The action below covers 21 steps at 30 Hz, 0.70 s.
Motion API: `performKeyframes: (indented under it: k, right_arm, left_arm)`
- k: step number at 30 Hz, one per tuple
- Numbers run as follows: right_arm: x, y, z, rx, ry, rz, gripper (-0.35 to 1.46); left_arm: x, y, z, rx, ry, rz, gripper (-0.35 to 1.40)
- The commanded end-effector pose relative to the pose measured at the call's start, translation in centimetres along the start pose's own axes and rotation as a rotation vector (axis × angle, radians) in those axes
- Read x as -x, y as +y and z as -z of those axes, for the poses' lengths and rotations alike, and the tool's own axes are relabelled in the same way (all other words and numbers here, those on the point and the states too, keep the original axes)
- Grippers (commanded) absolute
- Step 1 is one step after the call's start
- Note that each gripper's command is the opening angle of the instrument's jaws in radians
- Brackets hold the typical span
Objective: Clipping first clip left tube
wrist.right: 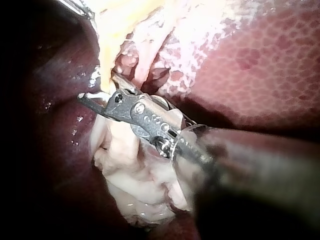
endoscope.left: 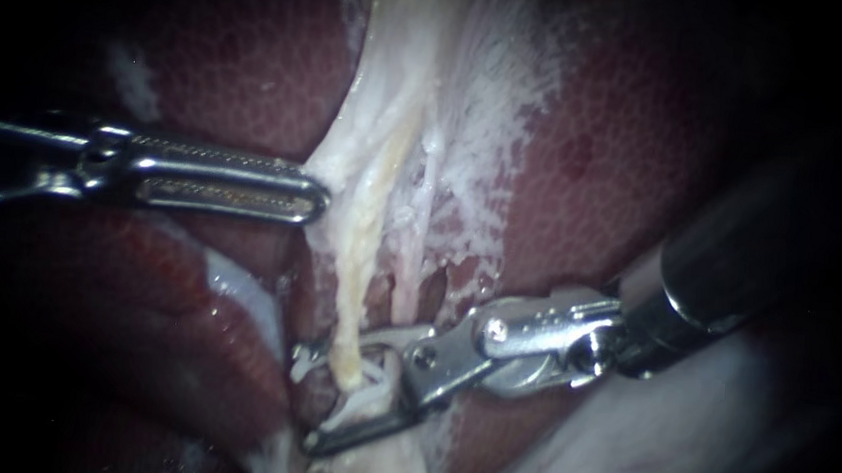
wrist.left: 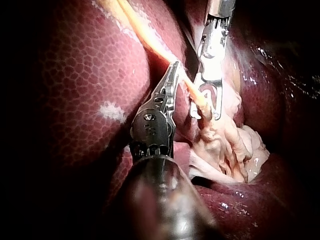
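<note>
Dark rounded shaft up close: right instrument (endoscope.left: 306,400), steel end effector gaping, forked around the yellowish, stringy left tube (endoscope.left: 358,302). Left instrument (endoscope.left: 320,198), ridged end effector closed, touches white membrane (endoscope.left: 470,120) beside that tube.

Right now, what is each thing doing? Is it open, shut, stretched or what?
Yellowish tube: stretched long, not cut, and I can see no clip squeezed onto it.
Right instrument: pincer open, with one half on each side of the yellowish tube.
Left instrument: tip touching the pale tissue beside the yellowish tube.
</note>
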Motion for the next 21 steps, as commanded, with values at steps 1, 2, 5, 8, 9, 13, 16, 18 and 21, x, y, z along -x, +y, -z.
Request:
performKeyframes:
  k: [1,2,5,8,9,13,16,18,21]
  right_arm:
    - [0.03,-0.01,0.05,-0.005,-0.016,-0.004,-0.35]
    - [0.05,0.01,0.07,-0.003,-0.031,-0.005,-0.35]
    - [0.08,0.06,0.09,0.001,-0.063,-0.008,-0.35]
    - [0.09,0.07,0.09,0.001,-0.066,-0.008,-0.35]
    - [0.08,0.07,0.09,0.001,-0.066,-0.008,-0.35]
    - [0.08,0.06,0.08,0.0,-0.066,-0.008,-0.35]
    - [0.07,0.06,0.08,0.0,-0.066,-0.008,-0.35]
    - [0.07,0.06,0.08,0.0,-0.066,-0.007,-0.35]
    - [0.07,0.05,0.08,-0.001,-0.066,-0.007,-0.35]
  left_arm:
    - [0.0,0.0,0.0,0.0,0.0,0.0,-0.35]
    - [0.0,0.0,0.0,0.0,0.0,0.0,-0.35]
    - [0.0,0.0,-0.01,0.0,0.0,0.0,-0.35]
    - [0.0,0.0,-0.01,0.0,0.0,0.0,-0.35]
    - [0.0,0.0,-0.01,0.0,0.0,0.0,-0.35]
    - [0.0,0.0,-0.01,0.0,0.0,0.0,-0.35]
    - [0.0,0.0,-0.01,0.0,0.0,0.0,-0.35]
    - [0.01,0.0,-0.02,0.0,0.0,0.0,-0.35]
    - [0.01,0.0,-0.03,0.001,0.0,0.0,-0.35]
